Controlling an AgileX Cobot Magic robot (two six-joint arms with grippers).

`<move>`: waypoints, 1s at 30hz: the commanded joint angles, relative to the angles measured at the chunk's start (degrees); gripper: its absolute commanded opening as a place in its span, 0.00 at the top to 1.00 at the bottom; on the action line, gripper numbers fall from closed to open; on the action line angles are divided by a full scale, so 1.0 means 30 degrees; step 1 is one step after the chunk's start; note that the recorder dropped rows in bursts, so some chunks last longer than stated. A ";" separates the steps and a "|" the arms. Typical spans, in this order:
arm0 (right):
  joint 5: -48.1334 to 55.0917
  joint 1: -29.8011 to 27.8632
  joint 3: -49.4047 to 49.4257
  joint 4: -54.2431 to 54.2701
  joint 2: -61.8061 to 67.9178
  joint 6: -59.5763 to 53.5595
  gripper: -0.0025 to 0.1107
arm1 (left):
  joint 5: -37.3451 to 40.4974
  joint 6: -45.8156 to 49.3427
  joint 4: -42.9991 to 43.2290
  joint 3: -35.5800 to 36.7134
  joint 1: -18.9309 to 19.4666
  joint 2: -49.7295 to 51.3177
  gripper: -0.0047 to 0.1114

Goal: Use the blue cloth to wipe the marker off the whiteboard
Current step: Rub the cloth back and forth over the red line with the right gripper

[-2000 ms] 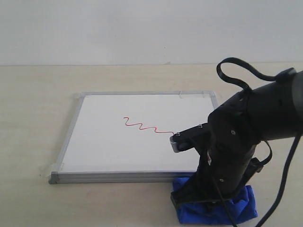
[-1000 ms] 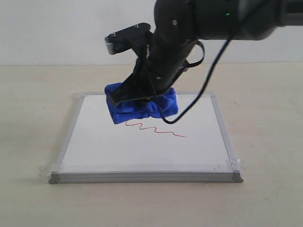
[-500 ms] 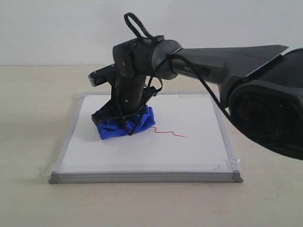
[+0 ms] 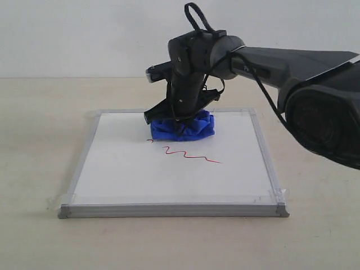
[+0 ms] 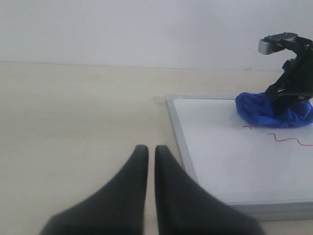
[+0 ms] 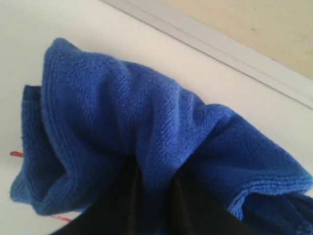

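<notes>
Exterior view: the right gripper [image 4: 179,120] is pinching the blue cloth [image 4: 189,128] and pressing it onto the whiteboard [image 4: 121,177], close to the far frame and about mid-width. The marker [image 4: 191,154] is lying just beside the cloth on its near-edge side. The line's long axis is running left to right and sloping slightly nearer toward the right. One short red tick is sitting apart at the cloth's left corner. The board's near half is showing bare white.

Left wrist view: the left gripper [image 5: 147,151] is hanging over the tabletop [image 5: 73,112] off the board's left edge. Its fingers are almost touching and gripping nothing. It is well apart from the cloth [image 5: 266,110] and the squiggle [image 5: 289,140].

Right wrist view: dark fingers [image 6: 122,205] are clamping a bunched fold of cloth [image 6: 122,122]. The frame is passing just behind, and red specks [image 6: 16,153] are peeking out at one edge.

Judgement: the right arm is the nearer. A stroke toward the near edge, then along the line, looks called for.
</notes>
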 commanded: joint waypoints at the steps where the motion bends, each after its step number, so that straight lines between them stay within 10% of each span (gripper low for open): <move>1: -0.0575 0.1090 0.0042 0.4825 0.0825 -0.4086 0.98 | -0.0142 0.0030 0.0025 0.0057 0.0054 -0.0067 0.92; 13: 0.0523 0.1167 0.0042 -0.2756 0.1196 0.0085 0.98 | -0.0142 0.0030 0.0025 0.0057 0.0054 -0.0067 0.92; 30: 0.2091 0.2524 0.0042 0.4015 0.1162 -0.7193 0.98 | -0.0142 0.0030 0.0025 0.0057 0.0054 -0.0067 0.92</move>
